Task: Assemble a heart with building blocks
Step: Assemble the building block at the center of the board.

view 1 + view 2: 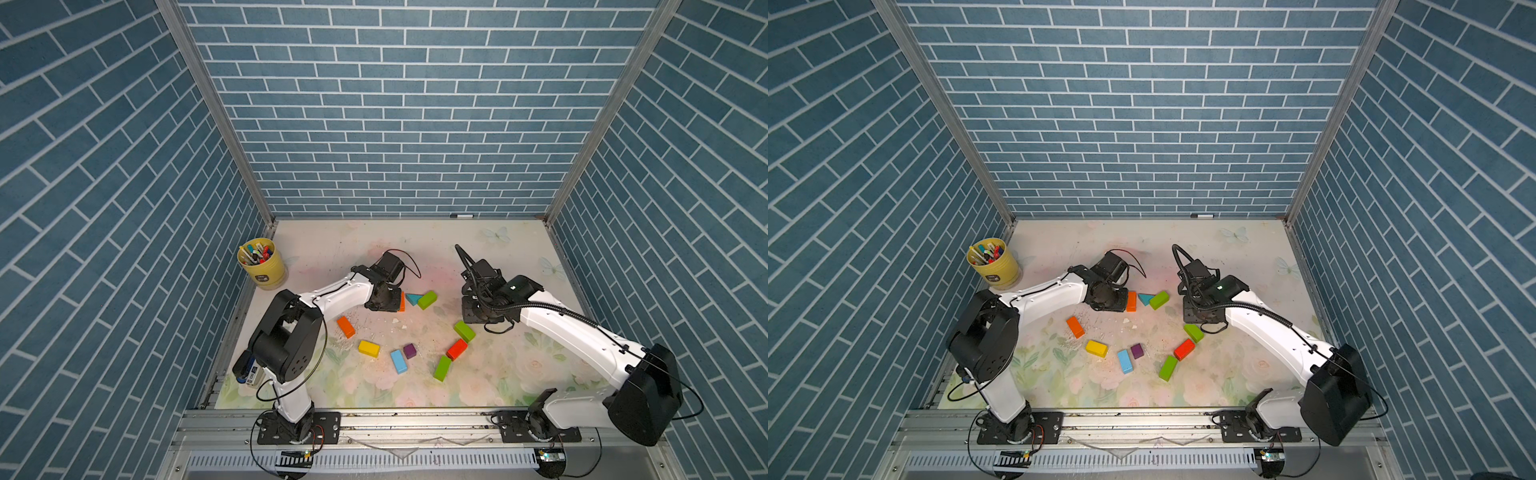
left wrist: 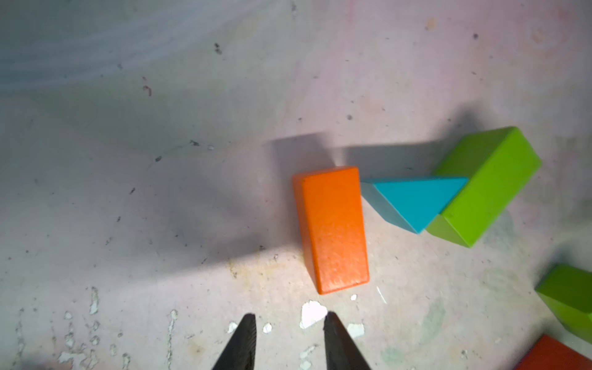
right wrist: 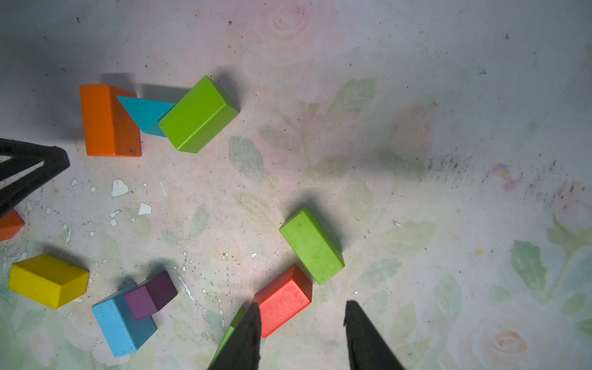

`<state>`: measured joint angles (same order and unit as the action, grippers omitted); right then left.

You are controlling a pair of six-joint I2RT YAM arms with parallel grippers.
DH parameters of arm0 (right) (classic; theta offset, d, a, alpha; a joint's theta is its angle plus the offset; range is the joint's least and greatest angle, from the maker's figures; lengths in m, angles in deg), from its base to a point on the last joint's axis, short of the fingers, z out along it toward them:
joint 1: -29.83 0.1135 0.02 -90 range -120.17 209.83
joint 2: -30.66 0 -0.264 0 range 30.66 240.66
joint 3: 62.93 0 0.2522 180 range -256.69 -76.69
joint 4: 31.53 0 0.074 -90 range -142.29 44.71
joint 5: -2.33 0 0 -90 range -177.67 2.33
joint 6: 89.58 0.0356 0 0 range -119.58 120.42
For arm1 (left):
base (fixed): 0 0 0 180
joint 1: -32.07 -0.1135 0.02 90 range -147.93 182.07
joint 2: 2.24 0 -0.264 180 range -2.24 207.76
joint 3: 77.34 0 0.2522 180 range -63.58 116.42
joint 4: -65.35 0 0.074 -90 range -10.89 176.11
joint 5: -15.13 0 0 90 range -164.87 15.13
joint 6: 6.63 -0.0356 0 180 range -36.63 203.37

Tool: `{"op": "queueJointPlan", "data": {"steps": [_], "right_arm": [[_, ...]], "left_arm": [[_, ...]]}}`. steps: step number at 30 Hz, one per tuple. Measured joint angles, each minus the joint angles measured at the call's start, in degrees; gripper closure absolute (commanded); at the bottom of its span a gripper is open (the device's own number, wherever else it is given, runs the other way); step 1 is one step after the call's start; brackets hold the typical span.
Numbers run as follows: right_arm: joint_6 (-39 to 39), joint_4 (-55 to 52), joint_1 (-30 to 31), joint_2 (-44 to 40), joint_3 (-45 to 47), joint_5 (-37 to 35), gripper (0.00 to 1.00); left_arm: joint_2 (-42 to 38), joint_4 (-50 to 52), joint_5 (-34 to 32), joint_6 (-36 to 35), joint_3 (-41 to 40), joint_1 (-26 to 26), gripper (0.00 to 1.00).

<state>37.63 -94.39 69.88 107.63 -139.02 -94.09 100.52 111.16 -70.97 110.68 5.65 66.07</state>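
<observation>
seemingly the glossy orange rectangular brick [image 2: 333, 227] is laid by the teal triangular block [image 2: 416, 198], left claw [image 2: 290, 320] parted and empty; flush nudging is needed.

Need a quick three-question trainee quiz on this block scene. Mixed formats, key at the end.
1. True or false: the teal triangle touches a green brick.
2. How many green bricks lie on the table? A: two. B: three. C: four.
3. Name the block closest to the light-blue brick.
Key: 1 true; 2 B; 3 the purple cube.
</observation>
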Motion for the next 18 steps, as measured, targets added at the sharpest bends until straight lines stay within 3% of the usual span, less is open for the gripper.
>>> {"op": "queueJointPlan", "data": {"steps": [8,18], "right_arm": [[0.0,-0.2,0.0,0.0,0.0,-0.02,0.55],[0.0,-0.24,0.0,0.0,0.0,0.0,0.55]], "left_arm": [[6.58,-0.48,2.93,0.07,1.79,-1.36,0.67],[6.58,-1.4,5.62,0.98,2.43,0.39,0.64]]}}
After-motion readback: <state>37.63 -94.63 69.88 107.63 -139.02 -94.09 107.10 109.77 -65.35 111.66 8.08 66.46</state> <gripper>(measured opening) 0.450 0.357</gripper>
